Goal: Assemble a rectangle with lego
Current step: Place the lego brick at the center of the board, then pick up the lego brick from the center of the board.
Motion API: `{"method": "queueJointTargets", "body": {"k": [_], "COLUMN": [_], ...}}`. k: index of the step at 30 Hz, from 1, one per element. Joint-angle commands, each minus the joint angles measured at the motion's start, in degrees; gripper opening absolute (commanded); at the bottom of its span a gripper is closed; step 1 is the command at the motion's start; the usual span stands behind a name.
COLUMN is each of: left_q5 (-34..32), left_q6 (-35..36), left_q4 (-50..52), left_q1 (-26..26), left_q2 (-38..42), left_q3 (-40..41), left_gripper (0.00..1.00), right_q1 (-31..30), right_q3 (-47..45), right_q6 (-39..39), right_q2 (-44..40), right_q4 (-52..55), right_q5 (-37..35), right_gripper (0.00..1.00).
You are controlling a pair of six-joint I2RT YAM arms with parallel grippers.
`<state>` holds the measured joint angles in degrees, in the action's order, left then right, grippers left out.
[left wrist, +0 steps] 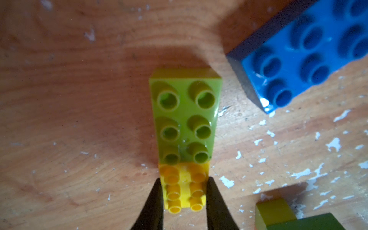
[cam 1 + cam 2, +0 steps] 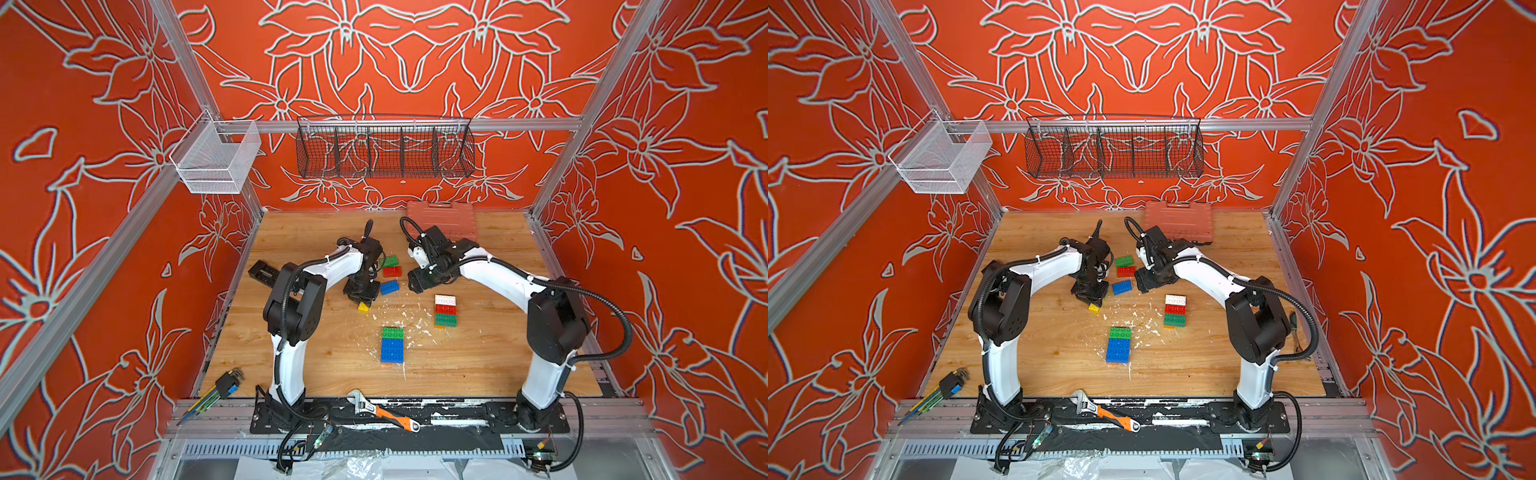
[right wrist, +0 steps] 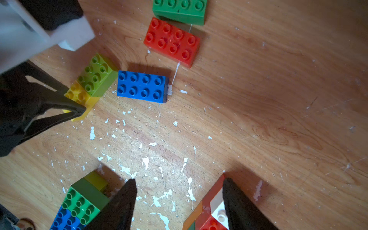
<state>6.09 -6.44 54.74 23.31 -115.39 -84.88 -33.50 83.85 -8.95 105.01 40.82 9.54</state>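
- Nearest, an orange-handled adjustable wrench (image 2: 382, 411) lies on the front rail between the two arm bases, with a hex key set (image 2: 226, 384) off to the left.
- On the wooden desk (image 2: 478, 365), a blue-and-green slab (image 2: 392, 345) of joined bricks lies flat near the middle, its green end farther away.
- Slightly farther and to the right sits a white, red and green row (image 2: 445, 310) of joined bricks, with an orange edge showing at its near end.
- White flecks litter the desk between these two assemblies.
- Beyond the slab, the left gripper (image 1: 184, 179) is clamped on a yellow brick (image 1: 184, 187), one finger against each long side.
- A lime brick (image 1: 185, 115) sits on the yellow brick's other end, studs up.
- Just beside the lime brick lies a loose blue brick (image 3: 142, 86), then a red brick (image 3: 172, 41), then a green brick (image 3: 180, 10), each apart and each farther back.
- The right gripper (image 3: 179, 180) hangs over bare desk to the right of those bricks, its jaws apart and holding nothing.
- A salmon ribbed case (image 2: 440, 220) lies at the back edge.
- Above, a black wire basket (image 2: 384, 149) and a white mesh basket (image 2: 216, 158) hang on the frame.
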Motion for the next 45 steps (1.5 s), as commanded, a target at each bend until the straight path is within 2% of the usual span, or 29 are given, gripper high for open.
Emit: {"method": "queueJointTargets", "body": {"k": [1,11,16,20,24,31,33,38,42,45], "left_q5": [0.1,-0.5,-0.3,2.2,5.7,8.7,10.8,12.8,13.4,14.4], "left_q6": [-0.4,-1.5,-1.8,-3.5,-4.7,-5.2,-4.9,-3.4,-3.5,-4.6], "left_q4": [0.0,-0.8,1.1,1.5,1.0,-3.3,-4.1,-3.7,-4.1,-4.6], "left_q1": [0.4,0.3,0.3,-0.4,-3.5,-11.5,-13.4,-15.6,-16.4,-17.2], "left_q2": [-1.7,-0.1,1.5,7.0,12.6,20.6,21.2,20.3,19.4,18.3], "left_q3": [0.1,0.5,-0.5,1.2,3.2,7.2,7.5,5.5,5.2,4.9], "left_gripper": [0.29,0.52,0.53,0.53,0.53,0.48,0.48,0.45,0.44,0.44], "right_q1": [-0.5,-0.8,-0.9,-1.0,-1.1,-1.4,-1.4,-1.5,-1.4,-1.4], "right_q3": [2.0,2.3,2.1,2.1,5.5,8.9,12.2,30.2,37.1,36.9], "right_q6": [1.3,1.6,2.1,4.8,12.2,33.9,39.8,47.4,51.3,51.7], "right_q2": [0.6,0.0,-0.7,-2.0,0.0,5.0,8.0,20.0,25.2,25.2], "right_q4": [1.4,2.0,1.8,-0.5,-0.9,-2.1,0.6,16.7,23.1,21.0], "right_q5": [0.3,0.4,0.4,1.7,5.3,12.3,15.9,16.0,12.8,12.7], "right_gripper": [0.70,0.71,0.71,0.70,0.68,0.66,0.66,0.65,0.65,0.64]}}
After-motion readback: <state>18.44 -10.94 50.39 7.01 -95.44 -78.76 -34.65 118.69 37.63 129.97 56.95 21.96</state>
